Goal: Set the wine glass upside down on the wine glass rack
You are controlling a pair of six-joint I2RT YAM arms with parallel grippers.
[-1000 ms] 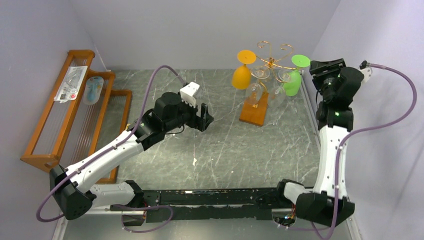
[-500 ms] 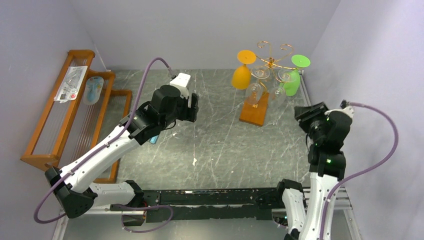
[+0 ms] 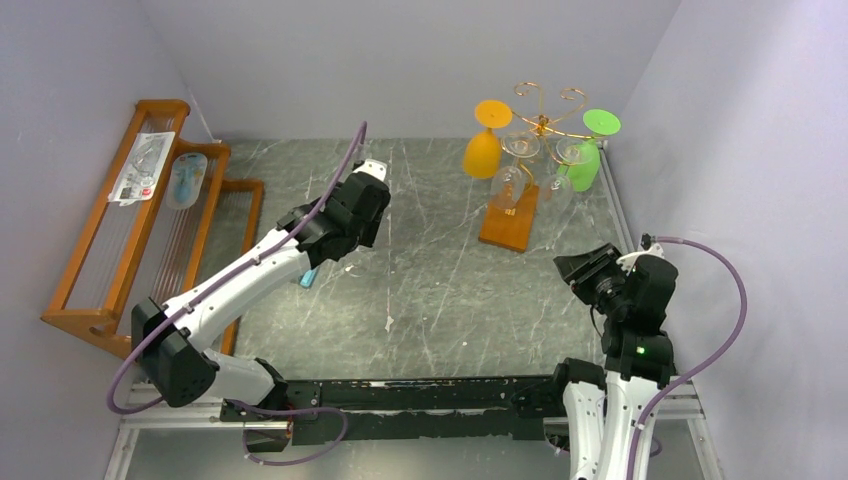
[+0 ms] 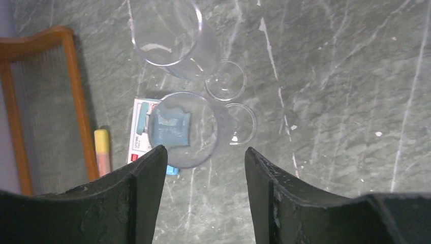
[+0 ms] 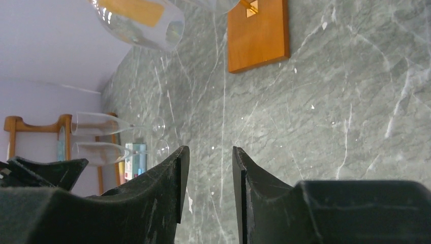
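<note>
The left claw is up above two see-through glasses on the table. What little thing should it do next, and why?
Probably ease down a little, so the nearer glass ends up between its fingers. The left claw is open and empty, it hangs right above that standing glass, and nothing is held yet to hang on the gold rack.

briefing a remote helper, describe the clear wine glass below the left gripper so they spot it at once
Start at the large slatted wooden rack on the left of the grey marble table; beside it two clear wine glasses stand upright. It is the glass framed by the open left gripper, seen over a teal-and-white card, while its neighbour rests on bare marble.
</note>
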